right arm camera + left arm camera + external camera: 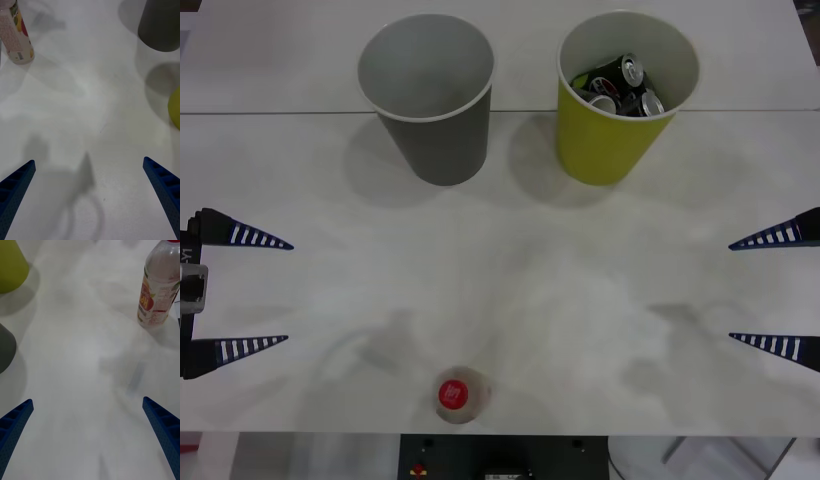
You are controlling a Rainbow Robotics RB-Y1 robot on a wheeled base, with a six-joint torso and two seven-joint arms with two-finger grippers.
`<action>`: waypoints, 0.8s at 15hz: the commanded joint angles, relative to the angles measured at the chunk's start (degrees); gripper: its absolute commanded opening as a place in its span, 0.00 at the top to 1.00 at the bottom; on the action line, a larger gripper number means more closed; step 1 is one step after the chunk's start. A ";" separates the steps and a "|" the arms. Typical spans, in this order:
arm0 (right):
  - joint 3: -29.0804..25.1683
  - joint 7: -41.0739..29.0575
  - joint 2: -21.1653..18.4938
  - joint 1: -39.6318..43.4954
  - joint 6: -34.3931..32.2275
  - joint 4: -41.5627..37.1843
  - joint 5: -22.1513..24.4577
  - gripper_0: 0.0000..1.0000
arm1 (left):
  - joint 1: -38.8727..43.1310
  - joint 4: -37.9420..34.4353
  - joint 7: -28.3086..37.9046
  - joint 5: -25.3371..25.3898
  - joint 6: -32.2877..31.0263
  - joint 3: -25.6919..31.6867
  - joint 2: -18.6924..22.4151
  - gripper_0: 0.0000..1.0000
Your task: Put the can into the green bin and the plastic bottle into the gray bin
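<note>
Cans sit in the green bin (620,120); the plastic bottle (457,395) stands upright, well nearer the robot than the gray bin (430,100). Left pincer (240,292) and right pincer (777,290) spread, empty; bottle pickup next.

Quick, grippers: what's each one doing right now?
Left gripper: open, holding nothing, at the table's left edge.
Right gripper: open, holding nothing, at the table's right edge.

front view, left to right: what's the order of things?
Left hand, open → gray bin → plastic bottle, standing at the near table edge → green bin, cans inside → right hand, open.
</note>
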 commanded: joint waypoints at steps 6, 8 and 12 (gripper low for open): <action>0.00 0.00 0.00 0.00 0.00 0.00 0.00 0.00 | 1.44 1.01 -0.18 -0.67 -0.48 -0.41 -0.40 0.00; 0.00 0.00 0.00 0.00 0.00 0.00 0.00 0.00 | 1.44 1.01 -0.36 -0.50 -1.09 -1.29 -0.40 0.00; 0.00 0.00 0.00 0.00 0.00 0.00 0.00 0.00 | 0.56 5.66 -6.07 4.60 -1.18 -5.86 -0.84 0.00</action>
